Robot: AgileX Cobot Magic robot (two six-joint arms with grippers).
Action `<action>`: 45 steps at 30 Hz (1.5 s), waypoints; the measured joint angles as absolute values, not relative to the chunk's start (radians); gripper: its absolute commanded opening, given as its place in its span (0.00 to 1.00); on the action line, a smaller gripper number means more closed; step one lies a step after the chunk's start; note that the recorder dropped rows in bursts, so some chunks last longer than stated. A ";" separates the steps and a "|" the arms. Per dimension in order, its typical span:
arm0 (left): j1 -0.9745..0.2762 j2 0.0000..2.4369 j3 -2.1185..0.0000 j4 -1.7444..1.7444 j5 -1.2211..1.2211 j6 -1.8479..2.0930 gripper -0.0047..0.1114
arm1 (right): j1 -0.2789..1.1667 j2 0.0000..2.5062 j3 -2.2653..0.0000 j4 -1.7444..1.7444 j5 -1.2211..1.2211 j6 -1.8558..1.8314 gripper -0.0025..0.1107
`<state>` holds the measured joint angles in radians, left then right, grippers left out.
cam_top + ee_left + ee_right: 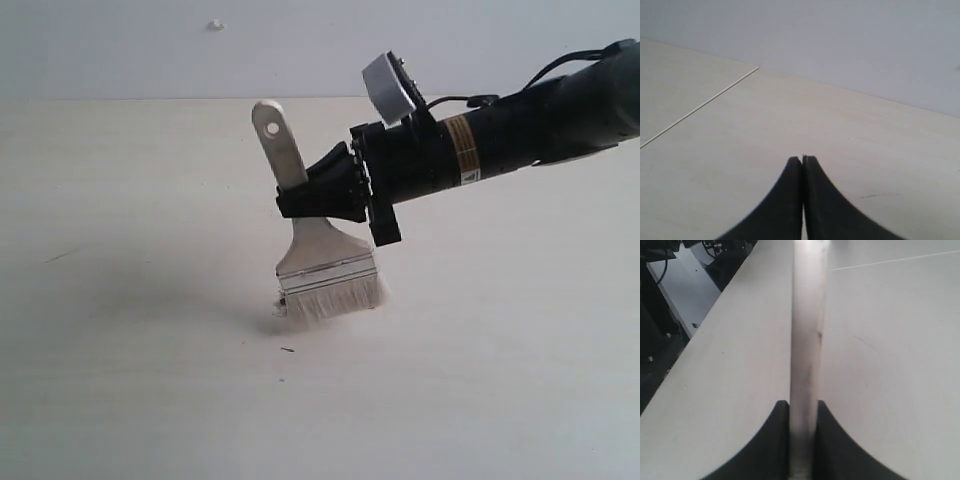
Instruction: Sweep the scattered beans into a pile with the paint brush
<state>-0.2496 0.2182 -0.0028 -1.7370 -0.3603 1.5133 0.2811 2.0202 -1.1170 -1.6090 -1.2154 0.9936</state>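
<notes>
The paint brush [318, 262] stands nearly upright on the pale table [120, 400], its cream bristles [335, 300] straight. My right gripper [292, 198] reaches in from the right and is shut on the wooden handle below its hole. In the right wrist view the handle [807, 340] runs edge-on between the two black fingers of the right gripper [803, 405]. A few pale crumbs [280, 310] lie at the bristles' left corner; I cannot make out any beans. My left gripper [803, 159] is shut on nothing, well above bare table.
The table's side edge [715, 315] shows in the right wrist view, with dark floor and equipment [670, 290] beyond it. A thin seam [700, 106] crosses the tabletop. A small dark speck [288, 349] lies in front of the brush.
</notes>
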 measured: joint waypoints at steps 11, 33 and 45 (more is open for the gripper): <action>-0.250 0.218 -0.003 -1.737 -0.360 1.513 0.04 | 0.281 1.740 -1.117 -1.621 -0.984 1.302 0.02; -0.250 0.218 -0.003 -1.737 -0.360 1.513 0.04 | 0.790 1.709 -0.886 -1.721 0.900 1.964 0.02; -0.250 0.218 -0.003 -1.737 -0.360 1.513 0.04 | 0.833 1.987 -0.889 -1.735 0.995 2.121 0.02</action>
<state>-0.2496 0.2182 -0.0028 -1.7370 -0.3603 1.5133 0.8331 1.9867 -0.8894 -1.7346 0.9950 2.1206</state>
